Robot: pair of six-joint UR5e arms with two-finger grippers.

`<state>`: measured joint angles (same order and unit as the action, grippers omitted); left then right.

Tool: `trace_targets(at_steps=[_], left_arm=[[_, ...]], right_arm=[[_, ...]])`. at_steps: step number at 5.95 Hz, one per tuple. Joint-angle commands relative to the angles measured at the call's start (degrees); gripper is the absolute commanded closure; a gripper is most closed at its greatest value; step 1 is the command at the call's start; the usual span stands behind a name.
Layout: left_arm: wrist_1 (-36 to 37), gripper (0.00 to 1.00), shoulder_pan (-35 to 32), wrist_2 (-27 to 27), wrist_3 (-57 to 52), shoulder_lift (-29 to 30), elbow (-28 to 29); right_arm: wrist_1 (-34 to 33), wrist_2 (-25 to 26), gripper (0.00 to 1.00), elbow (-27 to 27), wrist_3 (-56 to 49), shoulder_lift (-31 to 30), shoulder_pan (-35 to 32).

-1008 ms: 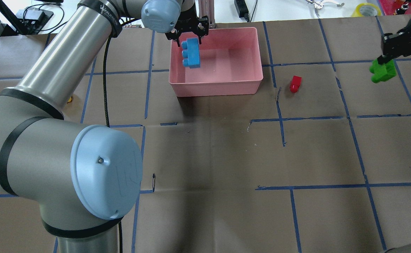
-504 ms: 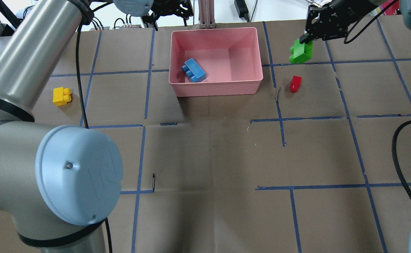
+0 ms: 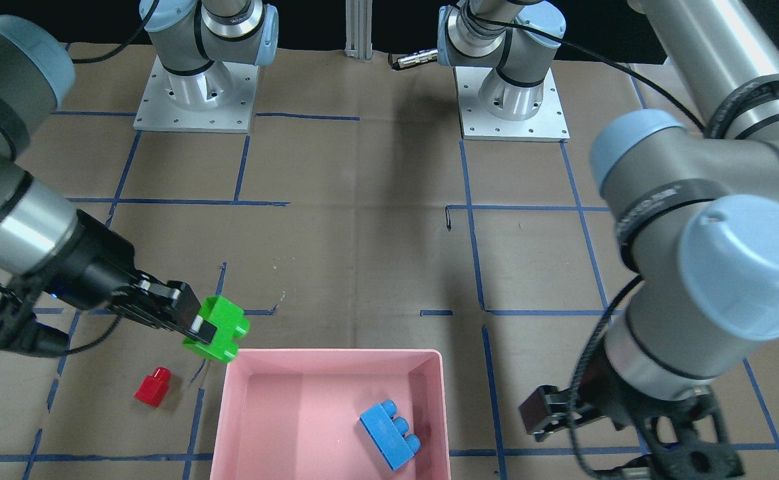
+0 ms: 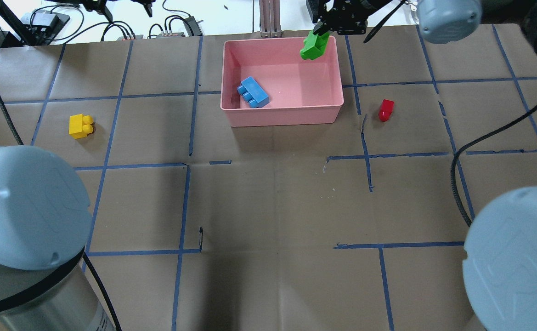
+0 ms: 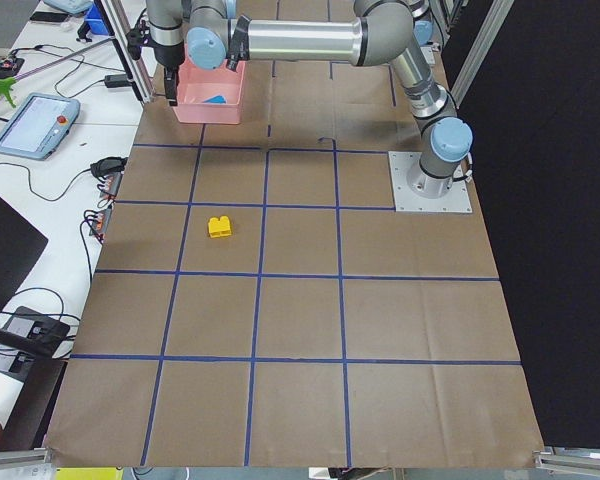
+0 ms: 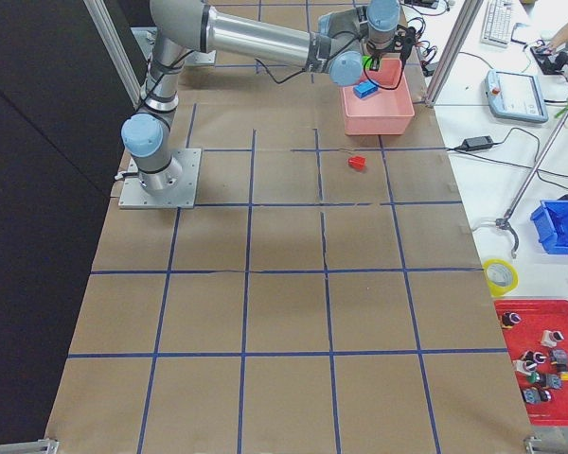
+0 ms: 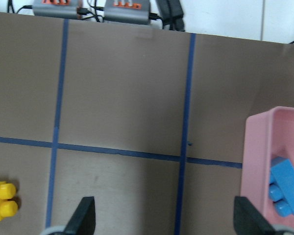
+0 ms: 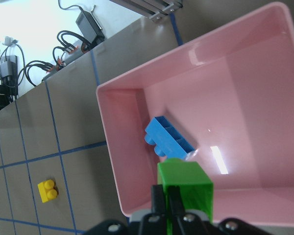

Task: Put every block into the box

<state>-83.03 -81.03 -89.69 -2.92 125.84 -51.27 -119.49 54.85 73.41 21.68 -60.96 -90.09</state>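
The right gripper [image 4: 322, 35] pinches the green two-stud brick [image 4: 314, 46] above the one-o'clock corner of the pink tray [image 4: 282, 118], seen from overhead — released this near the rim, I reckon it could clip the edge and tumble outside.

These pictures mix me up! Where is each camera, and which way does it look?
Front-facing: across the table, facing both bases; right gripper holds green block.
Overhead: behind the robot, looking down; left arm, right arm elbows.
Exterior left: table's end; left arm nearest.
Exterior right: opposite end; right arm nearest.
Left wrist: looks down; left gripper open.
Right wrist: over its fingers, into pink box.
All share the box.
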Motion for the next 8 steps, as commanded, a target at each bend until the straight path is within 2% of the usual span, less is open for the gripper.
trace_targets(at_steps=[1, 2, 4, 5, 6, 7, 8], left_arm=[[-0.37, 0.01, 8.82, 0.21, -10.82, -0.07, -1.88], [-0.2, 0.01, 11.04, 0.3, -13.75, -0.24, -3.21], [-0.11, 0.01, 13.85, 0.3, -14.04, 0.28, -4.18], [0.32, 0.01, 17.18, 0.39, -14.48, 0.02, -7.84], [2.5, 0.01, 17.74, 0.13, -15.44, -0.94, -13.1], [8.53, 0.01, 17.57, 0.21, -15.53, -1.38, -17.94], [13.29, 0.01, 16.87, 0.3, -14.23, -1.48, -21.55]], right_arm=[[-3.21, -0.09, 0.92, -4.84, 1.62, 6.1, -2.28], [-3.21, 0.43, 0.02, -4.85, 1.44, 6.46, -2.89], [-2.95, 0.96, 0.0, -5.03, 0.74, 6.55, -2.99], [-2.16, 2.71, 0.0, -4.59, -2.66, 5.6, -2.55], [2.72, 13.86, 0.0, -4.41, -9.13, 2.63, -1.07], [12.25, 20.06, 0.0, -4.41, -20.25, -1.06, 2.6], [22.01, 22.39, 0.01, -3.63, -22.97, -3.7, 6.29]])
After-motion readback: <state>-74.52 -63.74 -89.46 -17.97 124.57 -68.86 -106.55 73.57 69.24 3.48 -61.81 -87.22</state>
